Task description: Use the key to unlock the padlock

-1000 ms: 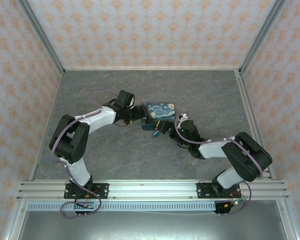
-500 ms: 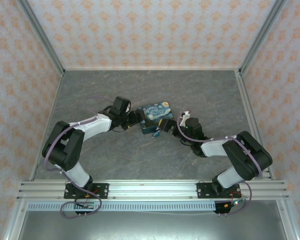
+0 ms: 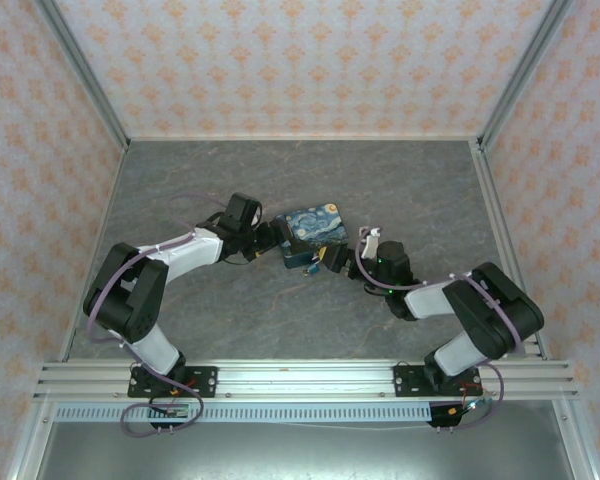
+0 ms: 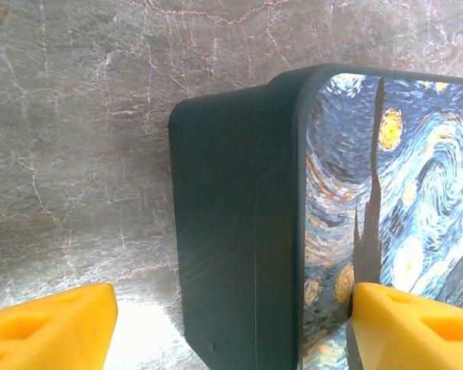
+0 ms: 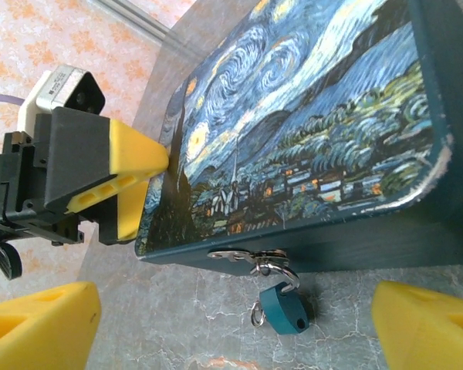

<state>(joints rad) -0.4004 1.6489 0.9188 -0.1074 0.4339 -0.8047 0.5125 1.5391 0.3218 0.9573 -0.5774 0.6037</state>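
Note:
The small teal padlock (image 5: 285, 312) hangs by its metal shackle from the hasp (image 5: 251, 256) on the front of the starry-night tin (image 5: 309, 131), and rests on the table. A little metal ring (image 5: 258, 316) sits against the padlock's side. The key itself I cannot make out. My right gripper (image 5: 231, 331) is open, low over the table, with the padlock ahead between its yellow fingers (image 5: 38, 324) and touching neither. My left gripper (image 4: 231, 331) is open and straddles the tin's left end (image 4: 231, 223). One of its fingers (image 5: 135, 166) rests on the lid; the other stands clear.
The tin (image 3: 317, 228) lies mid-table on the grey stone-pattern surface (image 3: 230, 170), between my left gripper (image 3: 277, 240) and right gripper (image 3: 332, 258). Patterned walls and metal frame posts (image 3: 80, 70) enclose the table. Free room lies behind the tin and to both sides.
My left arm shifted sideways and its gripper settled over the tin's left end; the tin turned slightly. My right wrist shifted a little, and its jaws narrowed a touch.

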